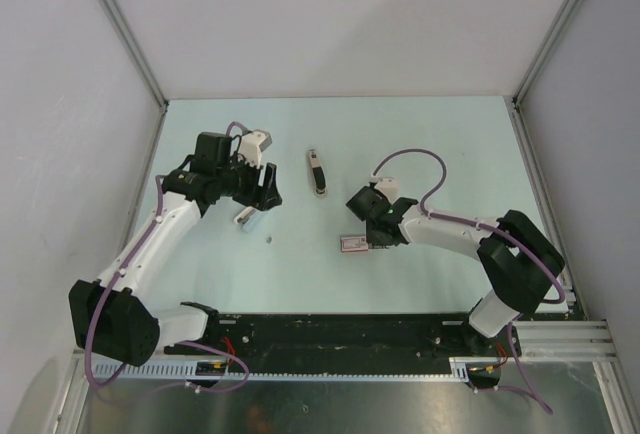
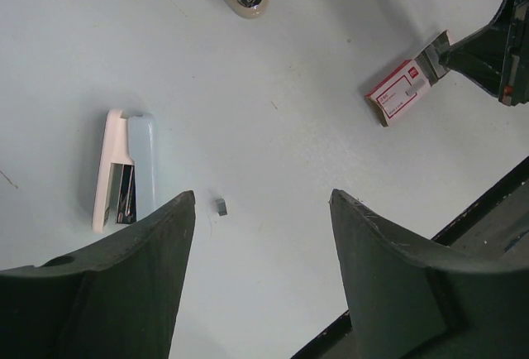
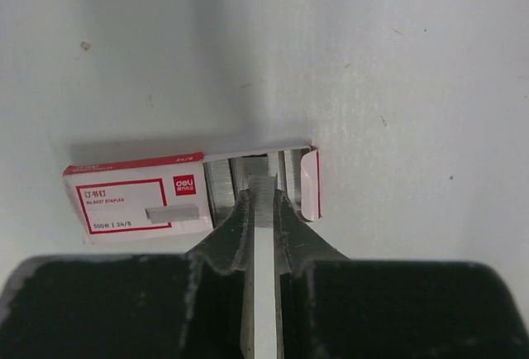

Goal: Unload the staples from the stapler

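Pale blue-white desk (image 1: 430,154) with plain white walls on three sides, seen from above, and two robot arms reaching in from the near edge. On the left, the left arm (image 1: 150,244) hangs over a white and pale blue stapler (image 2: 124,173), which lies on the desk with its metal channel showing. The left jaws are spread wide and hold nothing; their two dark fingers (image 2: 124,293) frame the bottom of the wrist view. Between those fingers, just beside the stapler but apart from it, lie the staples (image 2: 221,205), a tiny grey bit resting on the bare desk. Nearer the middle of the desk, farther back, lies a second stapler (image 1: 318,171), dark on top and beige beneath. On the right, the right arm (image 1: 450,229) reaches toward a small red-and-white staple box (image 3: 140,198) lying flat, its end flap open. The right jaws are nearly closed and pinch a narrow silver strip (image 3: 263,202) between them; the tip of the strip sits at the open end of the box, where more silvery rows show inside.
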`<action>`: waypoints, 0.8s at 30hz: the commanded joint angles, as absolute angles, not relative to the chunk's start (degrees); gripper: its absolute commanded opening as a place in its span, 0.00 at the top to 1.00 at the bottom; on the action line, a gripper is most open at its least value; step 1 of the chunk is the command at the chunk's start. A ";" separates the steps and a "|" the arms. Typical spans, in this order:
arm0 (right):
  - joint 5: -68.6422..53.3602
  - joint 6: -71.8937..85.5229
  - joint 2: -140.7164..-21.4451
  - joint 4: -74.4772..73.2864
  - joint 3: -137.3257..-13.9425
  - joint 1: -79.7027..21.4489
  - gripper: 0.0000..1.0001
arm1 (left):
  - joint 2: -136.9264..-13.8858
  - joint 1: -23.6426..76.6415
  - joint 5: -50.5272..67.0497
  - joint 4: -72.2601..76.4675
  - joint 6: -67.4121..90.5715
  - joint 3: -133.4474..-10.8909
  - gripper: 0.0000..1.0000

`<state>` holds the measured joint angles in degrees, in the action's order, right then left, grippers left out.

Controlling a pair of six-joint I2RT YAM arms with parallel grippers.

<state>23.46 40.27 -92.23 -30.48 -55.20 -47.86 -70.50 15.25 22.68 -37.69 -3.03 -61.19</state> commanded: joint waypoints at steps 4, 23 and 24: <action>23.62 40.13 -90.17 -28.32 -54.23 -46.05 0.98 | -70.75 14.85 24.25 -37.60 -5.21 -63.33 0.29; 22.41 40.21 -90.20 -27.50 -52.68 -44.48 0.96 | -71.13 14.94 24.45 -37.60 -5.09 -63.59 0.29; 22.33 40.23 -90.14 -27.50 -52.58 -44.43 0.96 | -71.07 14.99 24.53 -37.61 -5.10 -63.57 0.29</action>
